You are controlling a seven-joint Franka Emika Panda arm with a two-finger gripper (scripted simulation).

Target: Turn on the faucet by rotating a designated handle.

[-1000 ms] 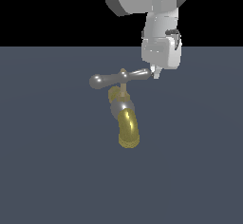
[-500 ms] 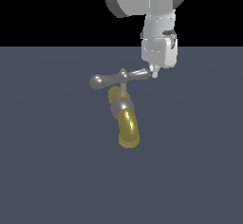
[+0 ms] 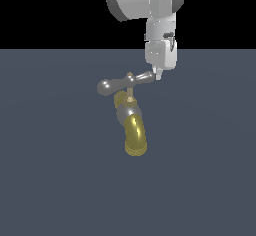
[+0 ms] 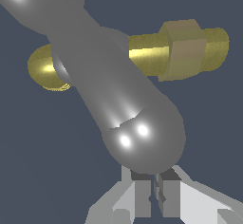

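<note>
The faucet (image 3: 134, 130) stands mid-scene in the exterior view, with a curved gold spout (image 3: 135, 138), a silver collar and a thin brass stem (image 4: 190, 47). Across its top lies the handle (image 3: 122, 83), a silver bar with rounded ends. My gripper (image 3: 158, 75) hangs down from above at the bar's end on the exterior view's right, touching or nearly touching it. In the wrist view, that rounded end of the handle (image 4: 144, 140) fills the picture just beyond my gripper (image 4: 155, 192). The two fingers are pressed close together, shut, with nothing between them.
The faucet rests on a flat blue-grey floor (image 3: 60, 180). The white arm (image 3: 145, 0) comes down from the top of the exterior view, above and behind the faucet.
My gripper has shifted a little toward the exterior view's left, and the handle's near end has swung slightly with it. The spout has not moved.
</note>
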